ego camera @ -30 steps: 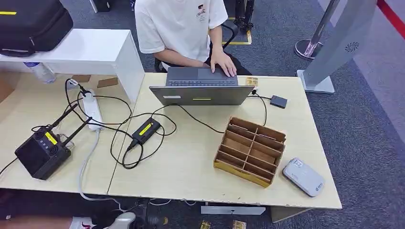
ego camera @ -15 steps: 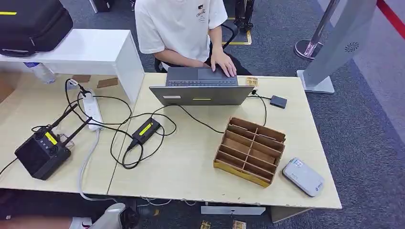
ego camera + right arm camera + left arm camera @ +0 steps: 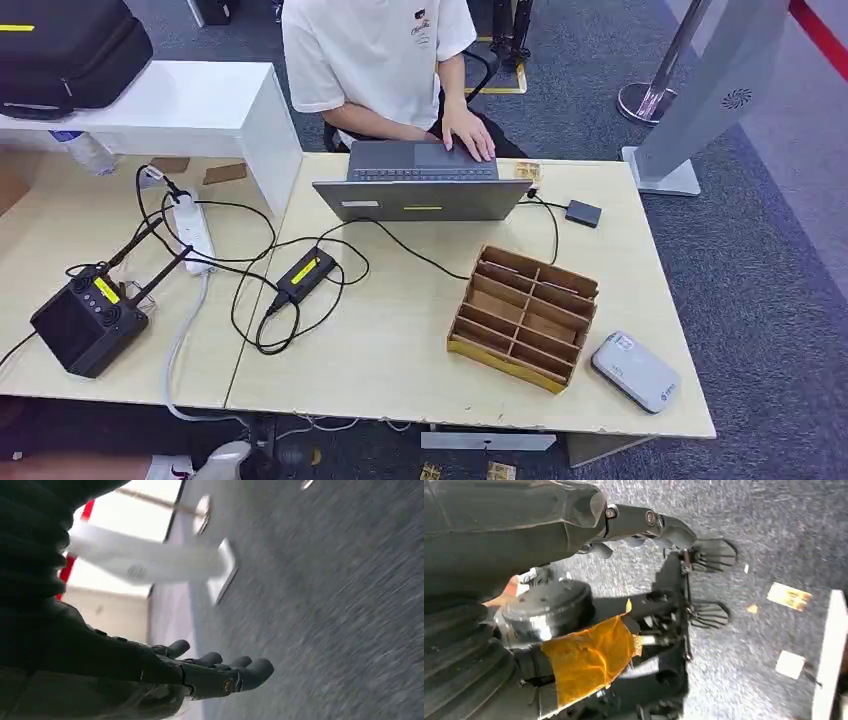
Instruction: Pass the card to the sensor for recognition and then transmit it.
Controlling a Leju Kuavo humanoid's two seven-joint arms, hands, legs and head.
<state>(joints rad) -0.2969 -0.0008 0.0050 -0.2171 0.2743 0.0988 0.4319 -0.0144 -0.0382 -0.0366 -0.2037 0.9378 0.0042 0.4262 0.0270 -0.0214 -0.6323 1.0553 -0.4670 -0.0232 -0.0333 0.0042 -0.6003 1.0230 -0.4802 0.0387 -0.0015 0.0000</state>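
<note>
A yellowish card (image 3: 527,170) lies at the table's far edge beside the laptop (image 3: 420,190). A small black box (image 3: 583,212) is wired to the laptop, and a grey-white flat device (image 3: 635,371) lies near the front right corner. My left hand (image 3: 649,522) hangs below the table over grey carpet, fingers stretched out and holding nothing; a silvery part of that arm (image 3: 222,462) peeks in at the bottom edge of the head view. My right hand (image 3: 215,672) also hangs over carpet with its fingers apart and nothing in it.
A wooden divided organizer (image 3: 523,315) stands right of centre. Cables, a power strip (image 3: 193,230) and a black radio box (image 3: 88,320) crowd the left side. A person (image 3: 375,60) types at the laptop. Loose cards (image 3: 789,596) lie on the floor. A white stand (image 3: 700,100) rises at the right.
The silvery part of my left arm at the bottom edge has slid left and lower. Nothing on the table has moved.
</note>
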